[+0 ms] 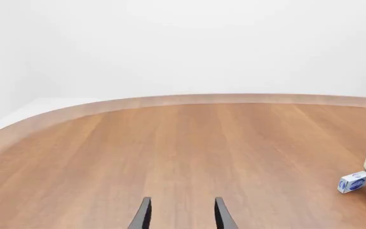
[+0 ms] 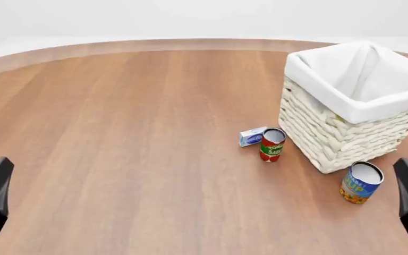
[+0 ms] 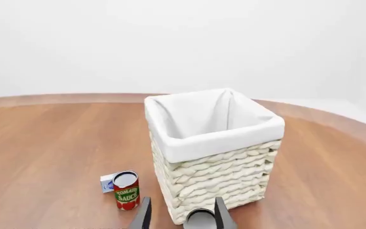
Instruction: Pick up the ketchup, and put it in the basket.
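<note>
Both tools, left point(image 1: 181, 214) and right point(image 3: 181, 213), are hanging open and empty over the brown wooden table point(image 2: 133, 138); the cream woven cloth-lined basket point(image 2: 346, 106) is sitting upright at the right, ketchup bottle nowhere visible.

Round wooden table point(image 2: 119, 149), plain white walls point(image 1: 183, 43)

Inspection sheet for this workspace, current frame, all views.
Surface: wooden table, rounded far edge.
Job's things: basket upright at right; ketchup not seen in any view.
Clutter: tomato sauce can and small blue box left of the basket; blue-and-orange can by its near corner.
Grippers: left pincer open, empty; right pincer open, empty.
Cables: nothing seen.
Surroundings: plain white backdrop.
</note>
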You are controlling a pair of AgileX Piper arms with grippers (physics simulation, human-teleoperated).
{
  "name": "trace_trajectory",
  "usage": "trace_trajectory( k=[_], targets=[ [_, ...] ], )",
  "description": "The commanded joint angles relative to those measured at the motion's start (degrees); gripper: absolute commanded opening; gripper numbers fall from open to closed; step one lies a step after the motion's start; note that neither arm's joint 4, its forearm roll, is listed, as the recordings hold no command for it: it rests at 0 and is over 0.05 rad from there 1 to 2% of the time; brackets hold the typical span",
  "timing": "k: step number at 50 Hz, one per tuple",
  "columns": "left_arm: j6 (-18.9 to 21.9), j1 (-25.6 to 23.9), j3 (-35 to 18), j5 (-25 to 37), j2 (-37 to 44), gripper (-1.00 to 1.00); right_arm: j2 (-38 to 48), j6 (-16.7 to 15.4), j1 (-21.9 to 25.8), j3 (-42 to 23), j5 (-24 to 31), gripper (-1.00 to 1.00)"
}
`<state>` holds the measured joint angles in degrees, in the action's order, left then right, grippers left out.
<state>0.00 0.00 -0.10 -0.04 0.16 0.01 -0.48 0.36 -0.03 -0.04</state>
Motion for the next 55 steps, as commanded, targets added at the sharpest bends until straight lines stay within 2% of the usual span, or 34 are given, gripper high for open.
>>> trace_trajectory(
  k=[1, 8, 10, 11, 18, 19, 24, 37, 39, 40, 46, 54, 55],
  targets=[
    [0.00, 0.00, -0.15, -0.06, 0.25, 1.00, 0.10, -1.65, 0.27, 0.00, 0.17, 1.00],
    [0.00, 0.00, -0.15, -0.06, 0.25, 1.00, 0.78, -2.00, -0.78, 0.00, -0.83, 1.00],
    [0.00, 0.00, -0.15, -0.06, 0.25, 1.00, 1.34, -3.67, 0.23, 0.01, -1.41, 1.00],
    [0.00, 0.00, -0.15, -0.06, 0.25, 1.00, 3.87, -3.27, 1.54, 0.02, -2.76, 1.00],
    [0.00, 0.00, -0.15, -0.06, 0.25, 1.00, 7.81, -3.05, 1.65, 0.02, -6.23, 1.00],
    [0.00, 0.00, -0.15, -0.06, 0.25, 1.00, 8.47, -3.19, 4.01, 0.01, -6.48, 1.00],
    [0.00, 0.00, -0.15, -0.06, 0.25, 1.00, 5.14, -3.19, 7.63, -1.38, -3.94, 1.00],
    [0.00, 0.00, -0.15, -0.06, 0.25, 1.00, 4.50, -4.43, 12.47, -6.56, -2.25, 1.00],
    [0.00, 0.00, -0.15, -0.06, 0.25, 1.00, 4.70, -5.80, 12.95, -6.46, -2.95, 1.00],
    [0.00, 0.00, -0.15, -0.06, 0.25, 1.00, 6.17, -5.21, 13.79, -6.50, -3.87, 1.00],
    [0.00, 0.00, -0.15, -0.06, 0.25, 1.00, 8.91, -6.72, 16.47, -6.45, -6.40, 1.00],
    [0.00, 0.00, -0.15, -0.06, 0.25, 1.00, 13.58, -6.85, 18.99, -7.07, -9.93, 1.00],
    [0.00, 0.00, -0.15, -0.06, 0.25, 1.00, 16.32, -7.15, 21.67, -7.48, -11.59, 1.00]
  ],
)
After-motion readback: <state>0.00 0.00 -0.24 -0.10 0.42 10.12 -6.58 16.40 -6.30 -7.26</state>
